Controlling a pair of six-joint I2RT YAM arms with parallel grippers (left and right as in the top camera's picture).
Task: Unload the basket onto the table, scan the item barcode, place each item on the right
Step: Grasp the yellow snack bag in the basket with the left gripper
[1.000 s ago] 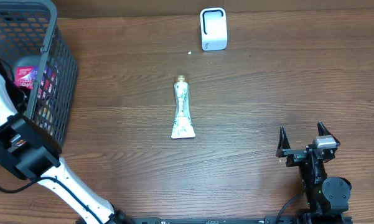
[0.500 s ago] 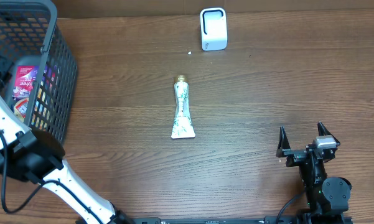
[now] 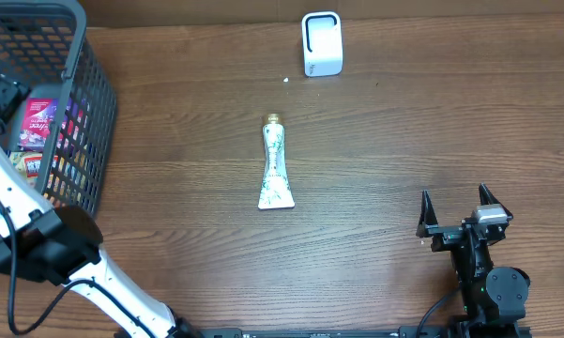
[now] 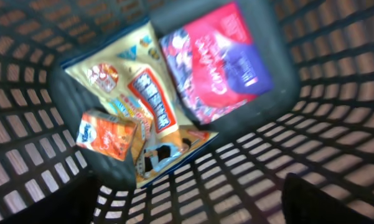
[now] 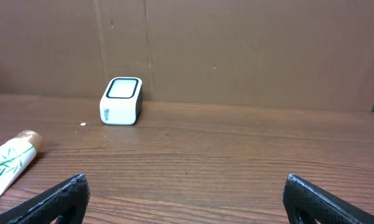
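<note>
Tube [image 3: 275, 164] lies flat mid-table, cap toward scanner [image 3: 321, 43], well apart from basket [image 3: 94, 103]. Likely light, soft, slick: pinch it gently across firmer shoulder near cap. Your right gripper [image 5: 185, 180] spread, empty. Left gripper [image 4: 193, 199] over basket, fingers apart, holding nothing.

The table [image 3: 403, 141] is showing dark wood grain with a soft sheen. At the far left, the basket [image 3: 96, 113] is looking like matt grey plastic lattice. The packets [image 4: 218, 62] inside are glinting like glossy film, beside a small cardboard carton [image 4: 106, 134]. The tube [image 3: 275, 174] is shining as smooth white plastic, its cap [image 3: 273, 119] looking metallic gold. The far scanner [image 3: 322, 44] is gleaming as smooth white plastic. Matt brown cardboard [image 5: 236, 50] is standing behind.
</note>
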